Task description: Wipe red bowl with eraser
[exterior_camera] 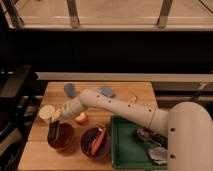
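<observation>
Table (142, 90) carries red bowl (65, 142), tray (125, 150); gripper (54, 126) above bowl.

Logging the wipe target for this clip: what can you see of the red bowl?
The red bowl is round, orange-red and glossy like plastic. It stands upright near the front left corner of the wooden table. The purple bowl sits close on its right; contact is unclear. The gripper hovers over its left rim, holding the dark eraser upright into it.
</observation>
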Robot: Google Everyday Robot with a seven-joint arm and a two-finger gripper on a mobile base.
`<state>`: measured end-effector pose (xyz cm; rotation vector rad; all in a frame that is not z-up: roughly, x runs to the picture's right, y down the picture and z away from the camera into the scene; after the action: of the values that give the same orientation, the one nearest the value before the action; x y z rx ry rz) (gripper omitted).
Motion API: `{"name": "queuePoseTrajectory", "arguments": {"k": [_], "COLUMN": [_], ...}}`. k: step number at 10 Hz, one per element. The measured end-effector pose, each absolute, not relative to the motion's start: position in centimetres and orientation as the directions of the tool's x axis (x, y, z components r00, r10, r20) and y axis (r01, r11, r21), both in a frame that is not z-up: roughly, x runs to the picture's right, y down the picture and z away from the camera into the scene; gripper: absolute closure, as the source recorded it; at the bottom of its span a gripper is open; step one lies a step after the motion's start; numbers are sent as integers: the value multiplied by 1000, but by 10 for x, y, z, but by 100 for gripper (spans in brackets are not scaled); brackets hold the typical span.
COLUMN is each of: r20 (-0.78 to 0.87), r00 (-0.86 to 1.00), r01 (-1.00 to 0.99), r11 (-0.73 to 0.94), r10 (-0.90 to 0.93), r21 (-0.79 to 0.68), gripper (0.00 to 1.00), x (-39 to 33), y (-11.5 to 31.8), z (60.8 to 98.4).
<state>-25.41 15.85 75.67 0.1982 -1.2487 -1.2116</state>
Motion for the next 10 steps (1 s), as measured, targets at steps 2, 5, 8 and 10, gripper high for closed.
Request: {"name": "queuePoseTrajectory", "arguments": {"k": [2, 5, 8, 10], "r20": [620, 652, 658, 645], "r00": [-162, -115, -59, -55], "r01": [584, 606, 631, 642], "r11": [432, 467, 483, 468], "r10": [-768, -749, -750, -762], "r21": [688, 644, 607, 608], "gripper": [100, 100, 100, 100], "x": [-250, -218, -184, -181], "y": [173, 185, 178, 161], "z": [745, 741, 748, 759]}}
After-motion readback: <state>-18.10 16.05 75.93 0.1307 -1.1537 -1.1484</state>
